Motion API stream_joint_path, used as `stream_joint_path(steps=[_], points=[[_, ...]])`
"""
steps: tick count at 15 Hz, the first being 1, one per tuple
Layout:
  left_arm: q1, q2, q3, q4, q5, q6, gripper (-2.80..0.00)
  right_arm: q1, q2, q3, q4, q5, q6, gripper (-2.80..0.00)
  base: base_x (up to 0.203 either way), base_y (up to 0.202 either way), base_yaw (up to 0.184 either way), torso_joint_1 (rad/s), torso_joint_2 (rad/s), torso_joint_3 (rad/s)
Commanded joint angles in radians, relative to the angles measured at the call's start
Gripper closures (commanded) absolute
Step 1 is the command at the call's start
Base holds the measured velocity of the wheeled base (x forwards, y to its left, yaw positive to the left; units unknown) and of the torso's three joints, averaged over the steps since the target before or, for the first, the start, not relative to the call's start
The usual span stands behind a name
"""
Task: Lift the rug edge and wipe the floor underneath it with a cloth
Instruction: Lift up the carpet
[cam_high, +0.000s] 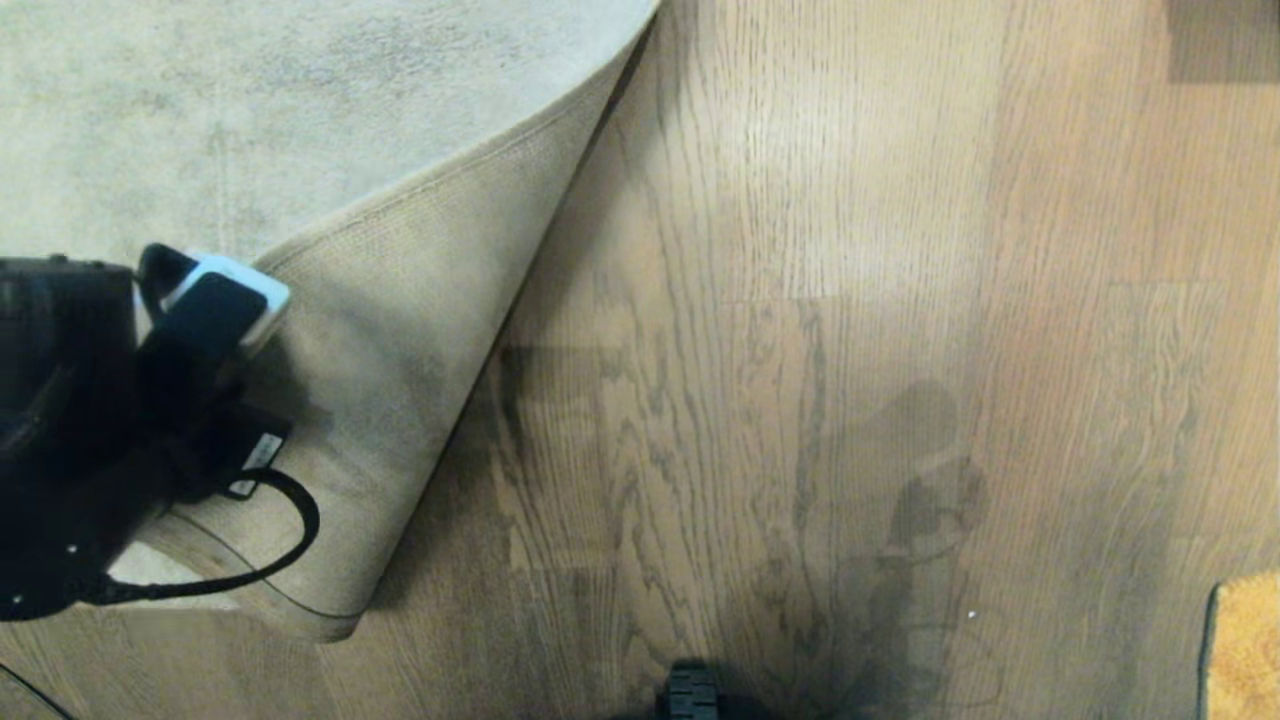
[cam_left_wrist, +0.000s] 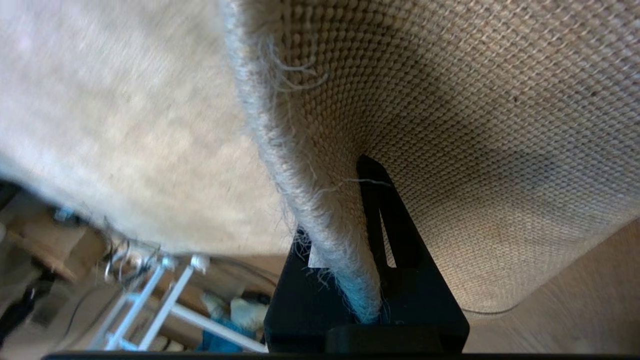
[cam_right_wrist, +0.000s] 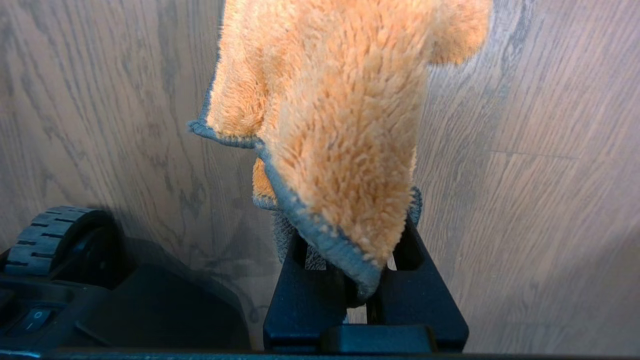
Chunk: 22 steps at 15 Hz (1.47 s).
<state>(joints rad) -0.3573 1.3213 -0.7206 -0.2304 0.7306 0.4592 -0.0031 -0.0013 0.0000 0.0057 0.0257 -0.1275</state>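
at far left: your left end effector (cam_left_wrist: 350, 235) is clamped tight on the rug edge (cam_high: 420, 330), pile on one side of the pinch and beige woven backing on the other, with the corner folded over onto the pale rug.
rug fold: the backing faces up in the head view and the flap slopes down to a rounded corner close to the floor near the robot's base.
grip advice: hold that pinch firm and keep the flap high and pulled leftward, so it doesn't sag over the boards you want to wipe.
centre: the floor (cam_high: 800, 350) lies bare beside the fold, brown planks with dark grain; judged from here, wiping hasn't begun.
open room: plenty of plank to the right of the fold line; tightest spot is right under the raised flap.
near edge: a base wheel (cam_right_wrist: 47, 240) sits close by, so sweep clear of it.
far right: your right end effector (cam_right_wrist: 365, 290) is closed on the cloth (cam_right_wrist: 340, 125), which hangs over the floor, well apart from the rug; only its corner shows in the head view.
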Motion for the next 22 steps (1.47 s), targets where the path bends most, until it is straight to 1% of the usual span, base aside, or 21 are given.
stream_joint_path(steps=[1,2,4,6,8,9,11,13,19,22], points=[[0.009,0.046,-0.034,-0.005,-0.037,0.014,0.00,0.000,0.001,0.000,0.000,0.000,-0.001,0.00,0.000,0.000,0.000,0.000,0.00,0.000],[0.022,0.057,-0.050,-0.007,-0.062,0.027,0.00,0.000,0.001,0.000,0.000,0.000,-0.001,0.00,0.000,0.000,0.000,0.000,0.00,0.000],[0.071,0.077,-0.095,-0.019,-0.160,0.057,0.00,0.000,0.001,0.000,0.000,0.000,-0.001,0.00,0.000,0.000,0.000,0.000,0.00,0.000],[0.138,0.100,-0.149,-0.047,-0.256,0.116,0.00,0.000,0.001,0.000,0.000,0.000,-0.001,0.00,0.000,0.000,0.000,0.000,0.00,0.000],[0.188,0.127,-0.167,-0.108,-0.339,0.152,0.00,0.000,0.001,0.000,0.000,0.000,-0.001,0.00,0.000,0.000,0.000,0.000,0.00,0.000],[0.207,0.142,-0.167,-0.149,-0.368,0.160,0.00,0.000,0.001,0.000,0.000,0.000,-0.001,0.00,0.000,0.000,0.000,0.000,0.00,0.000],[0.216,0.166,-0.168,-0.225,-0.390,0.164,0.00,0.000,0.001,0.000,0.000,0.000,-0.001,0.00,0.000,0.000,0.000,0.000,0.00,0.000],[0.212,0.166,-0.162,-0.261,-0.387,0.162,0.00,0.000,0.001,0.000,0.000,0.000,-0.001,0.00,0.000,0.000,0.000,0.000,0.00,0.000],[0.212,0.107,-0.095,-0.271,-0.389,0.150,0.00,0.000,0.001,0.000,0.000,0.000,-0.001,0.00,0.000,0.000,0.000,0.000,0.00,0.000],[0.213,0.084,-0.067,-0.271,-0.389,0.130,0.00,0.000,0.001,0.000,0.000,0.000,-0.001,0.00,0.000,0.000,0.000,0.000,0.00,0.000]])
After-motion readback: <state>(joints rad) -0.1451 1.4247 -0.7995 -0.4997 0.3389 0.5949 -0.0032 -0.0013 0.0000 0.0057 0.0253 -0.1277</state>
